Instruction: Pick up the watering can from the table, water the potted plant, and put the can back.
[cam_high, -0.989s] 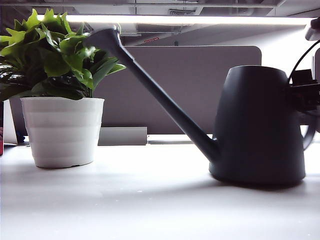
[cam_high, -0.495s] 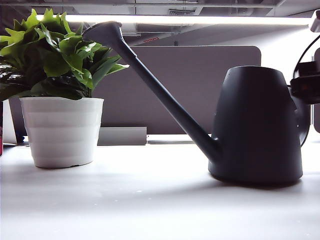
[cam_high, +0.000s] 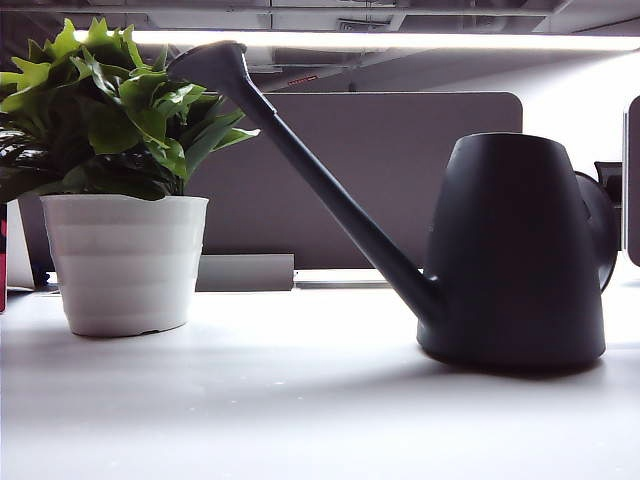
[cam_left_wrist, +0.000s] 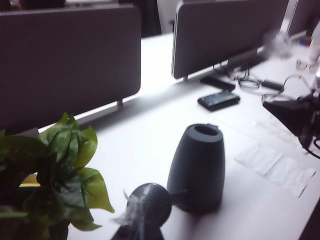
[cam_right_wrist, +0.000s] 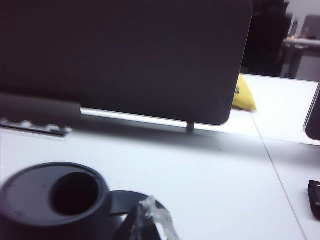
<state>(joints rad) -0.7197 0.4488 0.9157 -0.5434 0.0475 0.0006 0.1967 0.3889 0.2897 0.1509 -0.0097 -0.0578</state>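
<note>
Matte dark grey plastic, that's the watering can (cam_high: 515, 250), and it's sitting flat on the white table (cam_high: 300, 400) with its long spout (cam_high: 300, 165) angled up toward the potted plant (cam_high: 115, 180), the flared tip right next to the leaves but not over the pot as far as I can see. So my read is the watering is done, or else never began; I honestly can't tell which from here, there's no water showing anywhere. What's plain is the can is down on its base and nothing has hold of it. The right gripper (cam_right_wrist: 146, 222) is up and away from the can, clear of the loop handle (cam_right_wrist: 125, 202), with its fingers pressed together on nothing, tape-wrapped tips showing. The left gripper (cam_left_wrist: 142, 212) hangs high above the table top; from that angle it looks like a dark closed lump with something pale and frayed on it, but I can't tell whether the jaws are really shut. If the can already went back, what's left is basically parking the arms. If not, the whole pick, pour and return is ahead.
</note>
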